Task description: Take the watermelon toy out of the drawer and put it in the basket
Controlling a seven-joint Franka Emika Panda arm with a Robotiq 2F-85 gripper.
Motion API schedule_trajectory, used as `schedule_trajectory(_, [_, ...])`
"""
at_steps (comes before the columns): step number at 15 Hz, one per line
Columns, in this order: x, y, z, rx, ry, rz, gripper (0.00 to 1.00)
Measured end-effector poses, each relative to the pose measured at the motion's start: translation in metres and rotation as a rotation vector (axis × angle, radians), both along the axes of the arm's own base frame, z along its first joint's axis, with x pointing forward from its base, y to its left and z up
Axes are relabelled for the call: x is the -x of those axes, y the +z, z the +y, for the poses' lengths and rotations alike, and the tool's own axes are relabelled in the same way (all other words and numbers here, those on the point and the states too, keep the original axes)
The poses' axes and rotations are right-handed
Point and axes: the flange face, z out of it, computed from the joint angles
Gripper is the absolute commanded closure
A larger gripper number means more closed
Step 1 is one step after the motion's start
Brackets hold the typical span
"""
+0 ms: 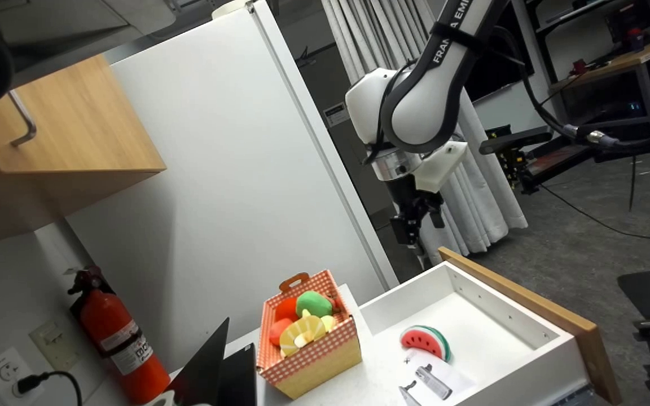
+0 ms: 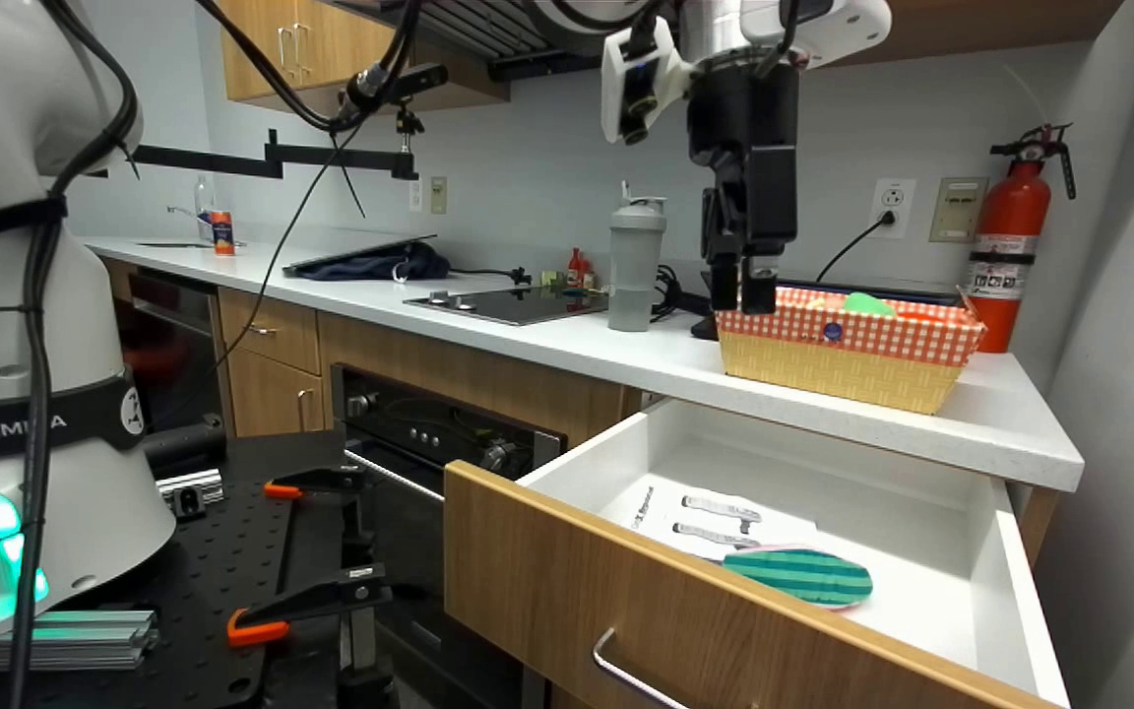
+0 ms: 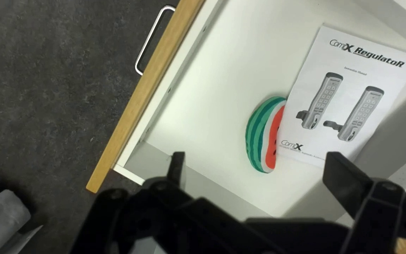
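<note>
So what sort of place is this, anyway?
Most likely a kitchen: there's a flat rectangular black cooktop on a long white countertop, and what looks like a black built-in oven beneath.

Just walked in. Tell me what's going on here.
A Franka arm is handling nothing yet: its tool hangs open and empty, clear of the open drawer. The toy watermelon slice lies in there beside a CompX Regulator manual. The gingham-trimmed basket it is presumably bound for stands on the countertop with other toy fruit inside.
</note>
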Motion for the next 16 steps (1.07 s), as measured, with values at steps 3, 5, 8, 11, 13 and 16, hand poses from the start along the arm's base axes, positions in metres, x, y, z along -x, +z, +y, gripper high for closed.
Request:
schedule_trajectory(3, [-0.013,-0.017,-0.008,0.001,-0.029,0.010,0.00])
schedule_trajectory(5, [-0.021,-0.029,-0.012,0.000,-0.037,0.022,0.00])
schedule_trajectory(8, [-0.029,-0.044,-0.010,-0.002,-0.030,0.041,0.00])
schedule_trajectory(11, [-0.037,-0.056,-0.007,-0.001,-0.019,0.043,0.00])
schedule_trajectory(13, [-0.043,-0.062,-0.006,0.000,-0.015,0.037,0.00])
schedule_trajectory(16, [-0.052,-0.071,-0.006,0.004,-0.015,0.031,0.00])
